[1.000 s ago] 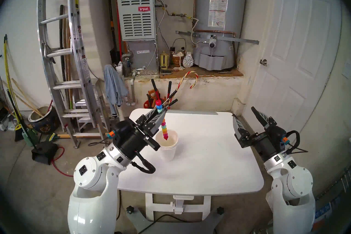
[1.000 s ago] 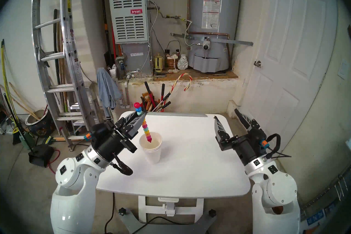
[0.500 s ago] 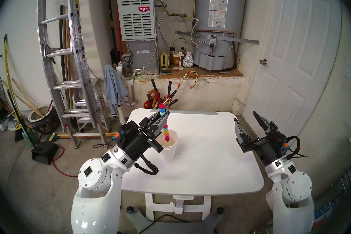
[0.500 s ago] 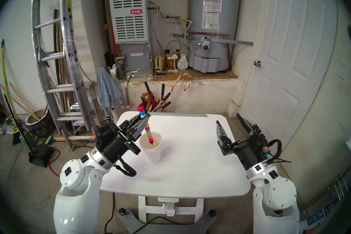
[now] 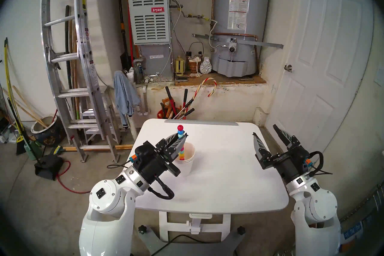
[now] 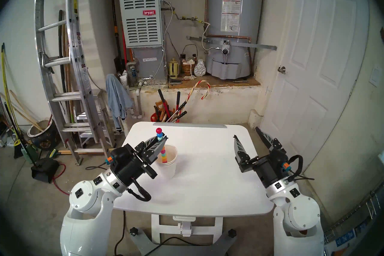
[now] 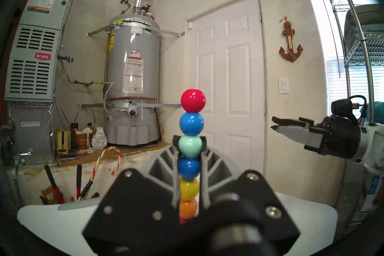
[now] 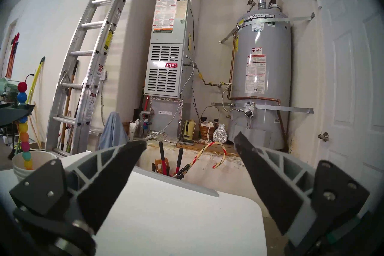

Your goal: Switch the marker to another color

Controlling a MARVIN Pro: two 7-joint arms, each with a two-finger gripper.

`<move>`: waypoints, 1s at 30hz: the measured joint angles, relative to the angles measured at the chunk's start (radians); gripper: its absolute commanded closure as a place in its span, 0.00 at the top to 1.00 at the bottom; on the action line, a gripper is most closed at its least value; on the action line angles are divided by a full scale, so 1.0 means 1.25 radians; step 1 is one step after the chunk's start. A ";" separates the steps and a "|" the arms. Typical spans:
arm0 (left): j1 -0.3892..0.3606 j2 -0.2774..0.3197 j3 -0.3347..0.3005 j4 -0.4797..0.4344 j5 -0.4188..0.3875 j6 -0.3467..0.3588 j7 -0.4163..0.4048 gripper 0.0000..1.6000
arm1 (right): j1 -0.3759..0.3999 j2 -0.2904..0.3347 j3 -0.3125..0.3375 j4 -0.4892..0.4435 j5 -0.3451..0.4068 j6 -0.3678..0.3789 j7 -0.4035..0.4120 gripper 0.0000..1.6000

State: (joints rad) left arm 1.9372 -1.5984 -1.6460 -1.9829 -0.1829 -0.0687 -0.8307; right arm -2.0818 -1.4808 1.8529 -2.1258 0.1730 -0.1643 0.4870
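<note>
The left gripper point(image 5: 182, 137) jaws clamp the marker point(image 5: 181, 150), its lower end inside the cup point(image 5: 188, 164). The right gripper point(image 5: 268, 135) jaws stand wide open, empty. Next, I think, release it.

Table point(image 5: 218, 187) sits straight in front of me, stacked cups point(image 5: 186, 163) on its left-center part. My left gripper point(image 5: 182, 136) hangs just above the cups' left rim, clamped on the marker point(image 5: 180, 130); marker stands upright, lower end down inside the top cup, upper end sticking up past my fingers point(image 7: 209, 166). My right gripper point(image 5: 265, 131) hovers over the table's right edge, well apart from the cups, jaws spread, nothing between them. Behind the table's far edge, a bucket of tools point(image 5: 173, 111) on the floor with a candy cane point(image 5: 205, 88) rising out of it. Ladder point(image 5: 68, 62) far left, furnace point(image 5: 148, 10) and water heater point(image 5: 239, 20) behind on a ledge, door point(image 5: 332, 52) to the right.
</note>
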 measured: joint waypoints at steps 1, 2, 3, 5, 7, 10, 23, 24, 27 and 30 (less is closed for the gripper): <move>0.000 -0.001 0.001 0.005 0.002 -0.001 0.001 0.00 | 0.000 0.000 -0.001 0.002 -0.002 -0.001 0.000 1.00; -0.001 -0.002 0.002 0.010 0.004 -0.002 0.003 0.00 | 0.000 -0.001 -0.001 0.003 -0.003 -0.001 0.000 1.00; -0.001 -0.003 0.003 0.015 0.007 -0.003 0.005 0.00 | 0.001 -0.001 -0.002 0.005 -0.005 -0.002 0.000 1.00; -0.003 -0.005 0.005 0.018 0.010 -0.005 0.008 0.00 | 0.001 -0.002 -0.002 0.007 -0.005 -0.002 0.000 1.00; -0.004 -0.007 0.007 0.019 0.013 -0.006 0.013 0.00 | 0.002 -0.003 -0.003 0.012 -0.005 -0.002 0.000 1.00; -0.006 -0.009 0.009 0.019 0.014 -0.007 0.016 0.10 | 0.003 -0.004 -0.004 0.017 -0.005 -0.003 0.000 1.00; -0.010 -0.011 0.015 0.020 0.011 -0.007 0.017 0.28 | 0.008 -0.007 -0.005 0.027 -0.008 -0.003 -0.005 1.00; -0.010 -0.011 0.016 0.020 0.011 -0.007 0.016 0.32 | 0.008 -0.007 -0.005 0.027 -0.008 -0.003 -0.006 1.00; -0.010 -0.011 0.016 0.020 0.010 -0.007 0.013 0.36 | 0.009 -0.008 -0.005 0.027 -0.009 -0.004 -0.008 1.00; -0.010 -0.011 0.016 0.020 0.009 -0.007 0.009 0.37 | 0.009 -0.008 -0.005 0.028 -0.010 -0.004 -0.009 1.00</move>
State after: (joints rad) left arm 1.9244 -1.6125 -1.6260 -1.9576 -0.1713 -0.0769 -0.8191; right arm -2.0702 -1.4907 1.8466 -2.0911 0.1604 -0.1692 0.4756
